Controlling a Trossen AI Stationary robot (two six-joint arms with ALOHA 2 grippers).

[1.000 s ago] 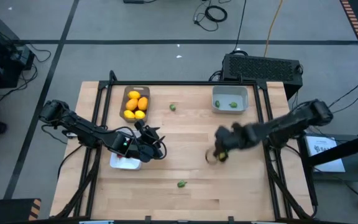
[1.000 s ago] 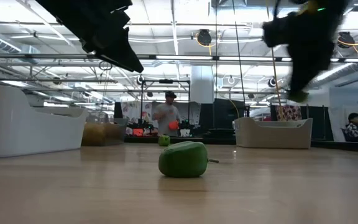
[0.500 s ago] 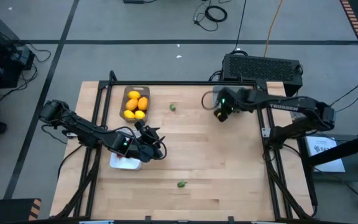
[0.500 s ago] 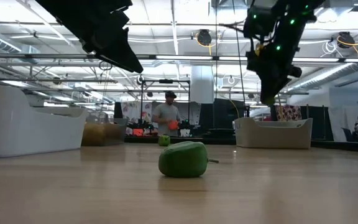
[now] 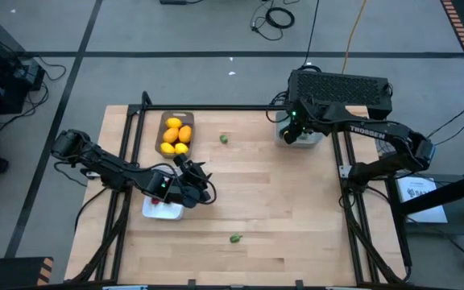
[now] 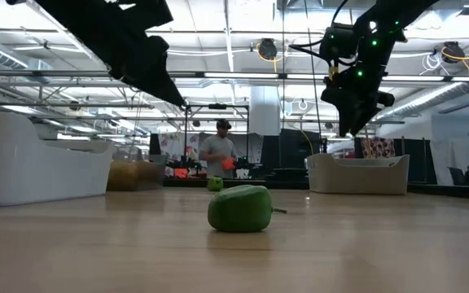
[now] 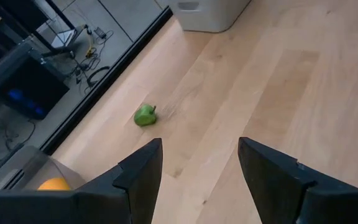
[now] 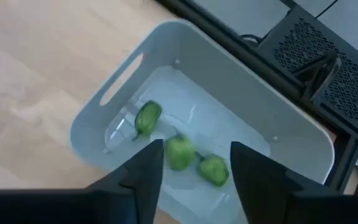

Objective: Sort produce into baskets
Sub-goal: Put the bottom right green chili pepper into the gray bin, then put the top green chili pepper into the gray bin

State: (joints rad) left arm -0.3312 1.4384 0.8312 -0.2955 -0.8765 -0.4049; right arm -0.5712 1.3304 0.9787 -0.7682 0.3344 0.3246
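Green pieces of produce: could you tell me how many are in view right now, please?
5: three in the pale grey bin (), two on the table (). None seems hidden.

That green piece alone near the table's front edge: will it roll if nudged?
Probably a little. The green piece looks rounded and squat with a small stem, so it may wobble rather than roll far. It seems small and toy-like, likely light, so closing fingers could skid it.

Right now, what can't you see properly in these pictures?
- White tray, high view: the left gripper and its arm cover most of it, hiding its contents.
- Pale grey bin, high view: the right gripper hides the green pieces.
- Grey-brown tray, low view: too far off to make out.
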